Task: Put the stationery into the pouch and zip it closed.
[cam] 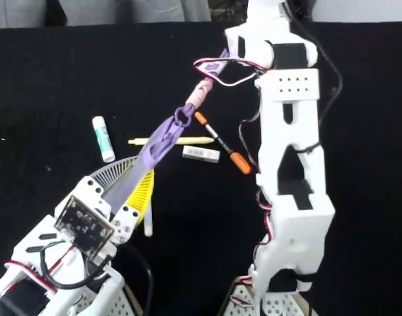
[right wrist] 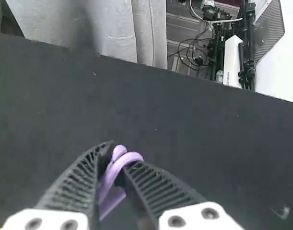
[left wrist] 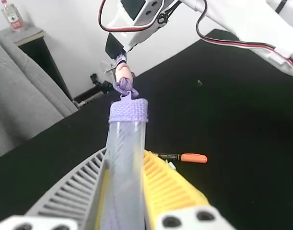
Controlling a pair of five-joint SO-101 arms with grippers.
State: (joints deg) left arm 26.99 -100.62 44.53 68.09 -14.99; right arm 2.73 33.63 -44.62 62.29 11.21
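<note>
Purple pouch point(cam: 158, 146) hangs in the air over the black counter point(cam: 49, 79). It is pulled out long and thin between the two arms, and it slants down from the left arm to the right arm.

The left end effector point(cam: 128, 183) is shut on the high end of the pouch. Its fingers point(left wrist: 165, 184), one grey and one yellow, press the pouch from both sides.

The right end effector point(right wrist: 116, 154) is at the low end. It is closed tight on a purple cord point(left wrist: 124, 88) tied to the tip of the pouch. A small pink charm point(cam: 201, 92) sits on the cord, between the pouch tip and the right end effector. I cannot tell if the zip is open or closed.

The stationery lies on the counter, not in the pouch. A white glue stick point(cam: 103, 138) with green on it lies off to one side of the pouch, apart from the rest. A yellow pencil point(cam: 187, 141) lies flat and runs under the hanging pouch. A white eraser point(cam: 201, 154) lies just beside the pencil. A marker point(cam: 222, 145) lies near the eraser, on the right arm's side. It is black in the middle and orange at the ends. A pale pen point(cam: 148, 220) pokes out next to the yellow finger of the left end effector.
</note>
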